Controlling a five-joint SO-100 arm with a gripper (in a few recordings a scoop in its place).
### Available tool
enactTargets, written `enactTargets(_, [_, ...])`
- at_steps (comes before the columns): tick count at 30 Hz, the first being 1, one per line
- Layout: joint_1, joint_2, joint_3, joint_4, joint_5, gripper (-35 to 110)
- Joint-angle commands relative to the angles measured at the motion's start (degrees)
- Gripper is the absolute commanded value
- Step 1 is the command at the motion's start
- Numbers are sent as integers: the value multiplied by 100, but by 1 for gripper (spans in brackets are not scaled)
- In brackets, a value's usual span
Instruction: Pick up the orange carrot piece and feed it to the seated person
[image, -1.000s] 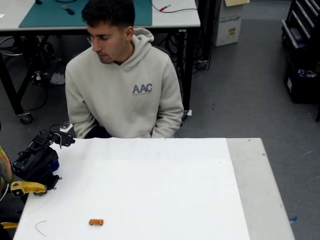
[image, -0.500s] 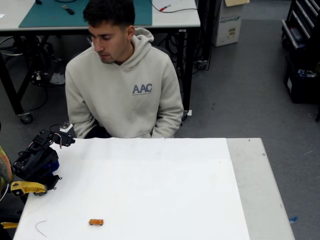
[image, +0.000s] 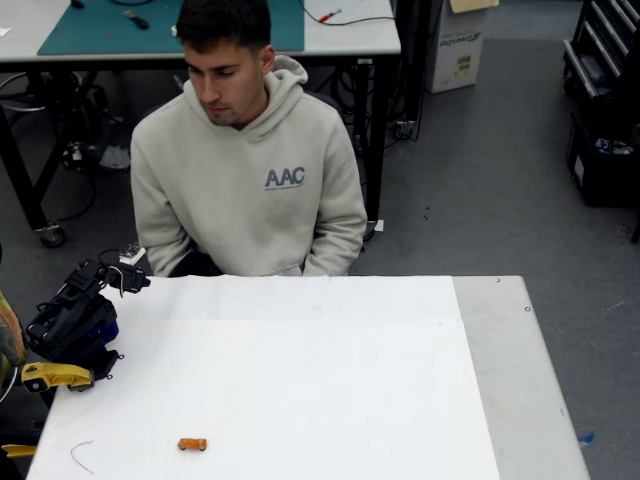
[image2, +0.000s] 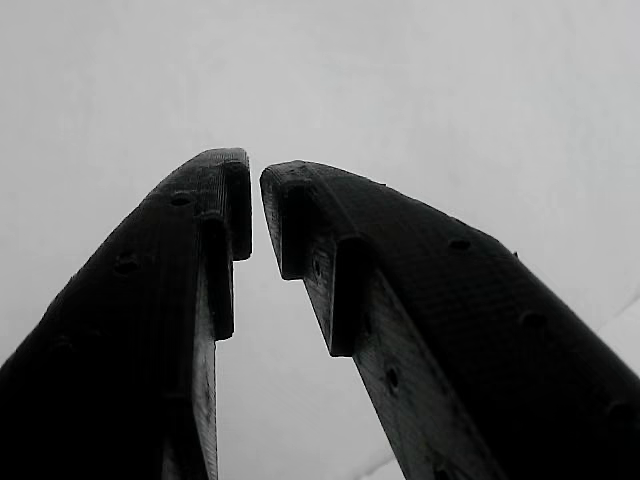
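Only the seated person's (image: 248, 150) head has turned slightly; your arm stays parked. Orange carrot piece (image: 192, 444) lies left-right on the table (image: 330, 380), unobstructed. Gripper (image2: 256, 190) nearly closed, empty.

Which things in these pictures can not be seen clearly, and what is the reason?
- Gripper in the fixed view: folded dark against the arm, so the fingers cannot be made out there.
- Orange carrot piece: too small to tell its shape in detail.
- Seated person: legs hidden behind the table.
- Yellow object: partly covered by the arm.
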Motion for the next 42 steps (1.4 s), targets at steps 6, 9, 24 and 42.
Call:
enactTargets(6, [-44, 26, -659, 70, -53, -2])
enactTargets(9, [-44, 18, -756, 70, -62, -2])
enactTargets(24, [1222, -756, -1934, -844, -220, -2])
enactTargets(42, [5212, -4649, -4834, -773, -853, -2])
